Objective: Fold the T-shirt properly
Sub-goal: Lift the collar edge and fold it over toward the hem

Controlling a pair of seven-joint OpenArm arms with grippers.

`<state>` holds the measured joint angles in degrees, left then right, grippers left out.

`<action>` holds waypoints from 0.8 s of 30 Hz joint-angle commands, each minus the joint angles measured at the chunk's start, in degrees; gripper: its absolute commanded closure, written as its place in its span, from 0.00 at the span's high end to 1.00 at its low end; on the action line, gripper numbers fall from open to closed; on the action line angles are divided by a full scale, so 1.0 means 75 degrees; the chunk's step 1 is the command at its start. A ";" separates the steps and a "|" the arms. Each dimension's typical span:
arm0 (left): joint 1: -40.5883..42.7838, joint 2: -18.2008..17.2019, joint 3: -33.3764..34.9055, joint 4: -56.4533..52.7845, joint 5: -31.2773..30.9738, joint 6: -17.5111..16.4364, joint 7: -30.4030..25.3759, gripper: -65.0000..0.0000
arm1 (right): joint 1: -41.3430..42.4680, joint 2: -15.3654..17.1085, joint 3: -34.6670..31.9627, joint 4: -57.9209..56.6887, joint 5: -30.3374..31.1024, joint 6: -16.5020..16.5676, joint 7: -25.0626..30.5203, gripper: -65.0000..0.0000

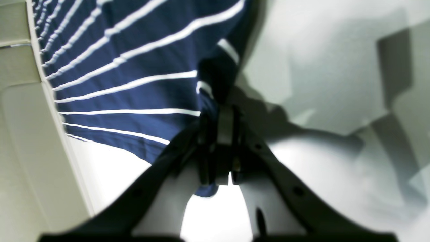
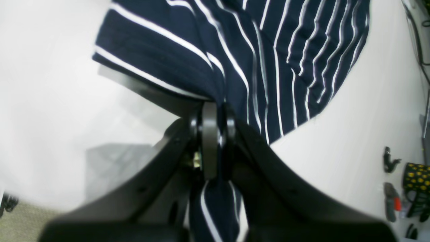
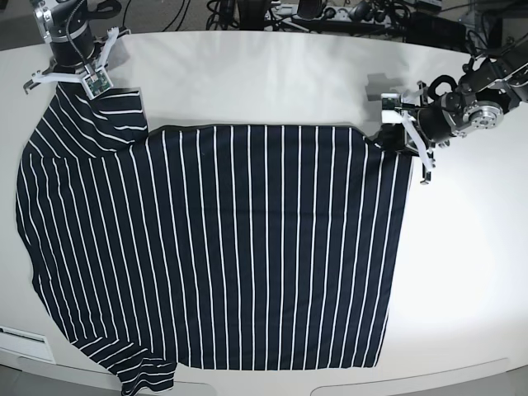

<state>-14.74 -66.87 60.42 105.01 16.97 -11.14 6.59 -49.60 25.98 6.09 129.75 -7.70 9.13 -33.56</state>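
The T-shirt [image 3: 223, 247], dark navy with thin white stripes, is spread out over the white table [image 3: 272, 78], its far edge held up by both grippers. My left gripper [image 3: 398, 132] is at the shirt's far right corner and is shut on the cloth there; the left wrist view shows its jaws pinching the T-shirt [image 1: 134, 67] at the left gripper [image 1: 220, 124]. My right gripper [image 3: 76, 82] is at the far left, shut on the sleeve corner; the right wrist view shows the T-shirt [image 2: 268, 50] clamped in the right gripper [image 2: 215, 121], with a tail of cloth hanging through.
The shirt's lower left sleeve [image 3: 144, 375] hangs near the table's front edge. Cables and equipment [image 3: 330, 12] line the table's far edge. Small tools [image 2: 391, 198] and a yellow-dotted object [image 2: 416, 176] lie beyond the table's left side. A white label [image 3: 25, 340] sits at the front left.
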 commanded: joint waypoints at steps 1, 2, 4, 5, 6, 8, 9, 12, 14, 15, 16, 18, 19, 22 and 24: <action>-0.0041 -0.0300 -0.0058 0.0187 0.0032 0.0102 -0.0006 0.00 | -0.0195 0.0096 0.0181 0.0323 -0.0067 -0.0111 0.0090 0.00; -0.0009 -0.0405 -0.0058 0.0291 0.0044 0.0096 -0.0006 0.00 | -0.0379 0.0096 0.0297 0.0501 -0.0061 -0.0111 0.0093 0.00; 0.0114 -0.0612 -0.0058 0.0472 0.0047 0.0102 -0.0009 0.00 | -0.0697 0.0093 0.0574 0.0700 0.0070 -0.0172 0.0085 0.00; 0.0195 -0.0697 -0.0058 0.0557 0.0044 0.0096 -0.0006 0.00 | -0.0868 0.0093 0.0720 0.0700 0.0242 -0.0227 0.0050 0.00; 0.0303 -0.0778 -0.0058 0.0635 0.0047 0.0099 -0.0006 0.00 | -0.1046 0.0093 0.0871 0.0700 0.0402 -0.0227 0.0012 0.00; 0.0554 -0.0918 -0.0058 0.0801 0.0064 0.0099 0.0000 0.00 | -0.1387 0.0093 0.1163 0.0700 0.0656 -0.0219 -0.0023 0.00; 0.0694 -0.0976 -0.0058 0.0892 0.0096 0.0096 0.0041 0.00 | -0.1562 0.0093 0.1306 0.0700 0.0796 -0.0221 -0.0023 0.00; 0.1113 -0.1119 -0.0058 0.1186 0.0353 0.0099 0.0388 0.00 | -0.1973 0.0093 0.1603 0.0700 0.1218 -0.0210 -0.0119 0.00; 0.1338 -0.1274 -0.0058 0.1373 0.0484 0.0128 0.0393 0.00 | -0.2256 0.0093 0.1649 0.0700 0.1317 -0.0154 -0.0160 0.00; 0.1431 -0.1358 -0.0058 0.1475 0.0481 0.0207 0.0402 0.00 | -0.2384 0.0093 0.1647 0.0700 0.1317 -0.0149 -0.0163 0.00; 0.1530 -0.1437 -0.0058 0.1591 0.0487 0.0350 0.0428 0.00 | -0.2512 0.0093 0.1647 0.0700 0.1317 -0.0146 -0.0160 0.00; 0.1696 -0.1591 -0.0058 0.1880 0.0507 0.0522 0.0682 0.00 | -0.2728 0.0090 0.1647 0.0700 0.1314 -0.0140 -0.0166 0.00; 0.1769 -0.1670 -0.0058 0.2043 0.0519 0.0580 0.0874 0.00 | -0.2827 0.0090 0.1647 0.0700 0.1311 -0.0143 -0.0169 0.00; 0.1988 -0.1961 -0.0058 0.2483 0.0548 0.0740 0.1355 0.00 | -0.3127 0.0093 0.1647 0.0700 0.1309 -0.0143 -0.0172 0.00; 0.2151 -0.2165 -0.0058 0.2716 0.0571 0.0784 0.1545 0.00 | -0.3337 0.0090 0.1647 0.0700 0.1212 -0.0146 -0.0207 0.00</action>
<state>1.50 -81.71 60.40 124.75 21.02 -6.02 18.33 -73.67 26.33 17.89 134.19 1.91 8.43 -34.98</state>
